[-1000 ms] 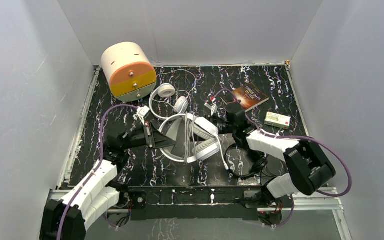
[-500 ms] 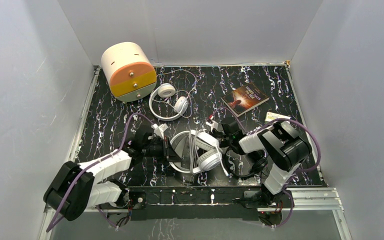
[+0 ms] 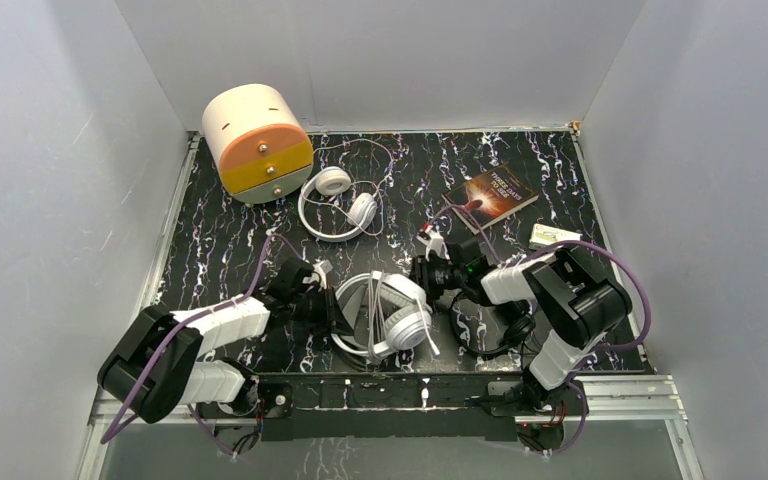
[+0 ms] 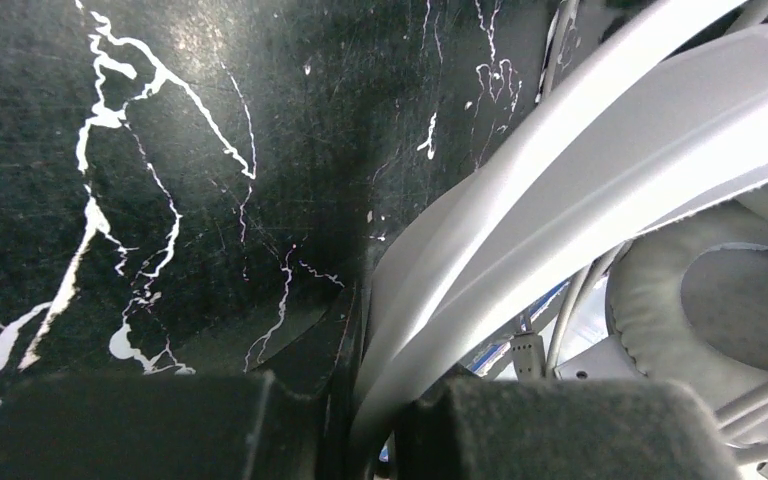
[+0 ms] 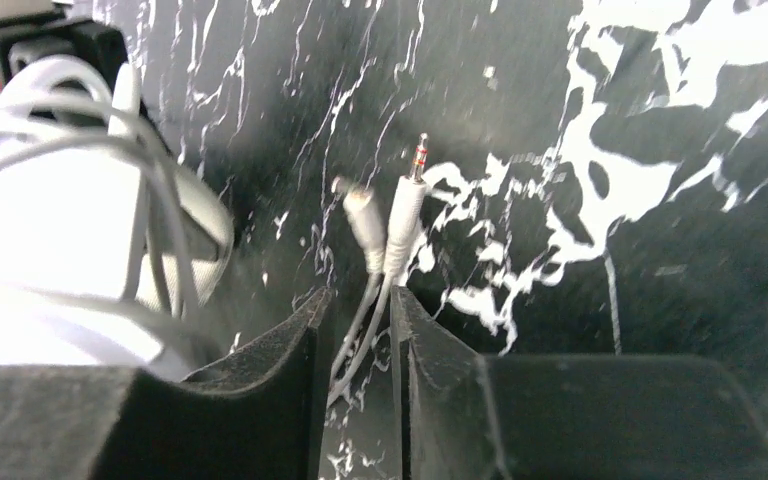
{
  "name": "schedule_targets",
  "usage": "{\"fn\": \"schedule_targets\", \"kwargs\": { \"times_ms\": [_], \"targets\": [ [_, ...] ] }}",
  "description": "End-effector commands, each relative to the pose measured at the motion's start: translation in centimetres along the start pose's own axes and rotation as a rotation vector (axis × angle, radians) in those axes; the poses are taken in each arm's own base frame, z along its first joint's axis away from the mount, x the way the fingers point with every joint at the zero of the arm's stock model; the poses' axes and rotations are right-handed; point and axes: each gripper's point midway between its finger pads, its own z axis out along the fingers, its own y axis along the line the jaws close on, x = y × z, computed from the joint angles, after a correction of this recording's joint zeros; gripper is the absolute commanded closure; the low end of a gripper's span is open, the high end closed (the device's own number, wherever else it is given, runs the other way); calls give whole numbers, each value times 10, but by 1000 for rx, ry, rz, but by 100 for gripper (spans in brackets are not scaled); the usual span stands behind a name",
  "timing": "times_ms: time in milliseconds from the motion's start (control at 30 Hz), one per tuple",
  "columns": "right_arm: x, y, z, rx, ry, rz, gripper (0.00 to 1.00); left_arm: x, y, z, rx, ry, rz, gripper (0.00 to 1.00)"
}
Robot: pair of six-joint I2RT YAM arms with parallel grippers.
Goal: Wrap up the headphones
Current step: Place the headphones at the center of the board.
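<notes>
The big white over-ear headphones [image 3: 392, 313] lie near the front middle with their cord wound round them. My left gripper [image 3: 335, 313] is shut on their headband [image 4: 520, 200], with an ear pad [image 4: 730, 300] just beyond. My right gripper [image 3: 423, 272] sits at their right side. Its jaws are almost closed on the white cord end [image 5: 385, 250], and two plugs stick out past the tips. The slimmer white on-ear pair [image 3: 343, 203] lies further back, its cord loose. The small black pair [image 3: 488, 338] lies partly under my right arm.
A round white cabinet with orange and yellow drawers [image 3: 257, 140] stands at the back left. A book [image 3: 491, 194] lies at the back right, with a small box [image 3: 550, 233] behind my right arm. White walls close in three sides.
Both grippers have come down to the table, bringing the big white headphones with them. The right gripper has moved a little nearer, still with the cord.
</notes>
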Motion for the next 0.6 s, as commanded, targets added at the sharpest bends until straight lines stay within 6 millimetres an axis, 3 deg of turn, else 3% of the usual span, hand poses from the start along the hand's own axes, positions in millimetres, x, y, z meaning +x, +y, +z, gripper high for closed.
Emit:
{"fn": "schedule_targets", "kwargs": {
  "times_ms": [0, 200, 400, 567],
  "targets": [
    [4, -45, 1, 239, 65, -15, 60, 12, 4, 2, -14, 48, 18, 100],
    [0, -78, -21, 504, 164, 43, 47, 9, 8, 3, -48, 38, 33, 100],
    [-30, -89, -59, 700, 139, 42, 34, 9, 25, -3, -172, 21, 24, 100],
    [-58, -77, -84, 781, 111, -29, 23, 5, 35, -8, -247, -13, 15, 100]
  ]
}}
